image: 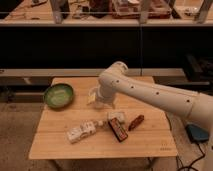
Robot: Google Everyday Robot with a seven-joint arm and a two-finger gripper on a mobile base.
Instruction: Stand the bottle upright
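White and bent near the claw, my arm (150, 92) reaches in from the right, and my claw (100, 101) points down over the wooden table (100, 147). It is open. The bottle (81, 131) lies on its side nearer the front edge, apart from the claw.

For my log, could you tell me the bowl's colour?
Green bowl, camera view; claw beside it.

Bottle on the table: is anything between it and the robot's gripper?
Nothing visible. The gripper is over the table, beyond the bottle, with only bare wood between them. The white packet and dark bar lie off to the side.
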